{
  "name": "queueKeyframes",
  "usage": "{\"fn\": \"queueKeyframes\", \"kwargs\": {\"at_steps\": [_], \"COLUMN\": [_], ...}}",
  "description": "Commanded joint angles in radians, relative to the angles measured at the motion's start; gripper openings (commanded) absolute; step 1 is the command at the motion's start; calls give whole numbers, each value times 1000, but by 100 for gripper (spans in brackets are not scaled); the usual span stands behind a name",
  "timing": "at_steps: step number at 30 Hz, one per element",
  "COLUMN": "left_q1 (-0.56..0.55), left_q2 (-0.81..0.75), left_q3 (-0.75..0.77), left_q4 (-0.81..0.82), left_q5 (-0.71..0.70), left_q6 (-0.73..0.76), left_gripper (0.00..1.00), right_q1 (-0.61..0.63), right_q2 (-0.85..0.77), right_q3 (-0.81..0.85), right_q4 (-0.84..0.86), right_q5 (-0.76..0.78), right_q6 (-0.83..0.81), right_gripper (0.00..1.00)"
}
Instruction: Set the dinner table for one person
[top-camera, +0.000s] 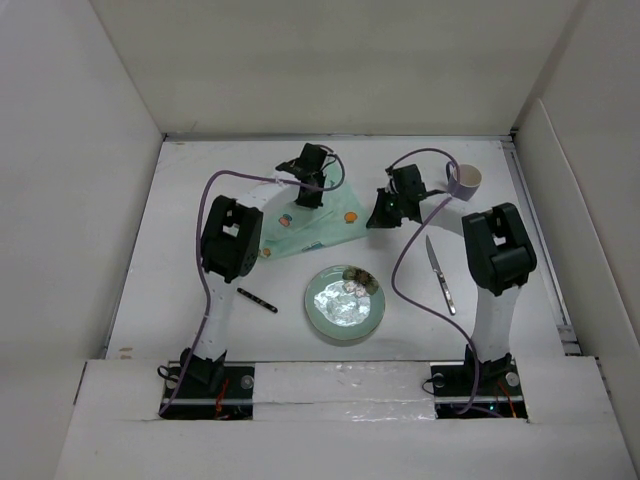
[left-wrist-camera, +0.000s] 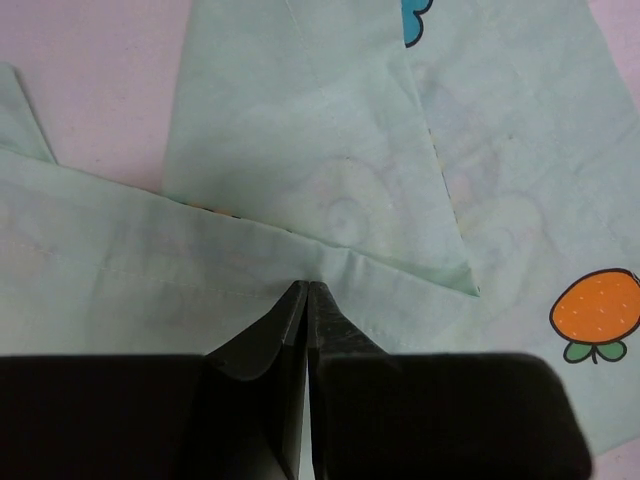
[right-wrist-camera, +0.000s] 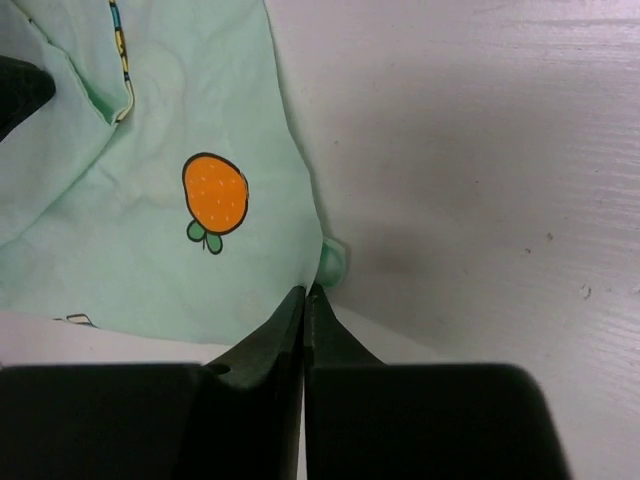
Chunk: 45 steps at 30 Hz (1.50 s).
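Observation:
The mint-green cartoon-printed placemat (top-camera: 322, 232) lies crumpled and partly folded at the back middle of the white dinner table (top-camera: 170, 250). My left gripper (top-camera: 309, 197) is over its far edge; in the left wrist view the gripper (left-wrist-camera: 307, 286) is shut on a fold of the placemat (left-wrist-camera: 330, 150). My right gripper (top-camera: 381, 217) is at the cloth's right corner; in the right wrist view the gripper (right-wrist-camera: 306, 291) is shut on the edge of the placemat (right-wrist-camera: 180, 120), beside an orange strawberry print (right-wrist-camera: 214, 194).
A pale green plate (top-camera: 346, 303) with small round things on its far rim sits in front of the placemat. A knife (top-camera: 440, 274) lies to its right. A light purple cup (top-camera: 466, 180) stands at the back right. A thin black utensil (top-camera: 257, 300) lies to the plate's left. White walls border the table.

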Motion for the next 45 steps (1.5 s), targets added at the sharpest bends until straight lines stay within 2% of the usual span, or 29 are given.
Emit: {"fn": "queueKeyframes", "kwargs": {"at_steps": [1,4,8,12,13,14,15,16,17,20,25,27,29,31,32,33,34,35,37,42,45], "left_q1": [1,37,114,195,205,205,221,249,269,338,347,347,347,347,347,347,347,347,347,360,369], "left_q2": [-6,-89,-255,-365,-375,-381,-396,-407,-416,-435,-378,-329,-291,-237,-191,-183,-183,-181,-215,-500,-667], "left_q3": [47,34,-82,-156,-167,-194,-217,-242,-303,-376,-372,-348,-302,-273,-231,-207,-207,-200,-217,-257,-285], "left_q4": [-30,-19,59,35,21,-5,-4,7,45,111,154,165,156,166,177,176,176,173,195,185,160], "left_q5": [-13,-4,18,-33,-57,-108,-119,-111,-35,101,272,259,216,234,252,264,265,259,248,95,50], "left_q6": [1,-25,-80,-100,-99,-103,-111,-123,-128,-171,-136,-132,-132,-142,-160,-172,-172,-186,-217,-250,-277], "left_gripper": [0,0,0,0,8,20,44,53,58,58,67,67,65,59,32,10,10,0,0,0,0], "right_q1": [1,1,13,24,24,33,33,33,33,24,24,24,24,24,24,24,24,24,24,33,33], "right_q2": [-47,-119,-230,-282,-288,-291,-293,-291,-285,-277,-263,-253,-254,-256,-257,-262,-262,-270,-302,-424,-513], "right_q3": [49,57,72,100,98,94,83,69,66,61,80,89,89,91,95,100,100,104,118,173,230], "right_q4": [53,58,41,-17,-32,-31,-26,-16,-14,-22,-36,-46,-48,-49,-60,-65,-65,-75,-97,-171,-224], "right_q5": [-5,-8,-5,12,20,26,29,27,24,24,17,14,11,9,12,17,17,20,41,128,150], "right_q6": [-2,-12,-43,-86,-92,-95,-95,-94,-94,-98,-110,-114,-112,-114,-117,-115,-115,-121,-130,-166,-173], "right_gripper": [0,0,0,0,0,0,0,0,0,0,0,0,0,0,0,0,0,0,0,0,0]}}
